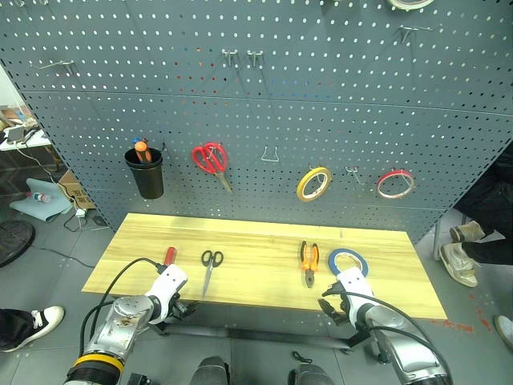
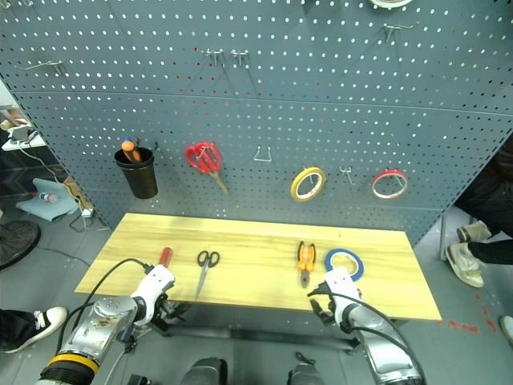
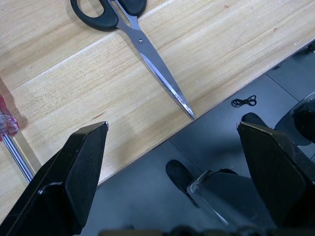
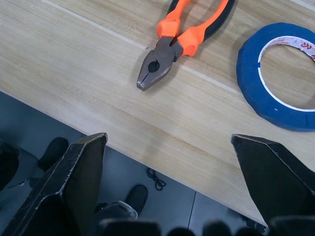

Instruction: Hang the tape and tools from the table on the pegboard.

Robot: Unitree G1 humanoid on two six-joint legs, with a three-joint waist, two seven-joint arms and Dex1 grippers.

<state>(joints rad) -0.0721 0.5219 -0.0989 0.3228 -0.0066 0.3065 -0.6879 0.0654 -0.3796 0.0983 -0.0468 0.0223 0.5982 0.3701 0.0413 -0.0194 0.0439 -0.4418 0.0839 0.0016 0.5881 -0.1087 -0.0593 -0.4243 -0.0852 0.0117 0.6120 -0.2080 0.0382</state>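
We face the pegboard (image 1: 337, 72), a dark grey-blue panel that spans the far side of the scene. On its hooks hang a black cup (image 1: 147, 172) holding an orange-handled tool (image 1: 142, 149), large red-handled scissors (image 1: 211, 160), a yellow tape roll (image 1: 313, 183) and a red tape roll (image 1: 395, 184), in that order from left to right.

Below it stands the table (image 1: 256, 241) of light wooden planks. All four task items lie flat around its middle. From left to right we see the red-handled screwdriver (image 1: 170, 255), the small black-handled scissors (image 1: 210, 267) with their blades pointing toward the near edge, the orange-and-black pliers (image 1: 309, 262) with their nose pointing near, and the blue tape (image 1: 348, 259) just beside the pliers on the right.

Our left gripper (image 3: 172, 142) hovers over the near table edge, between the screwdriver and the scissors' tips, with its two black fingers spread wide and nothing between them. Our right gripper (image 4: 170, 150) hovers over the near edge in front of the pliers and the blue tape, its fingers likewise wide apart and empty.

At the right of the floor we see a person's shoes (image 1: 461, 250).
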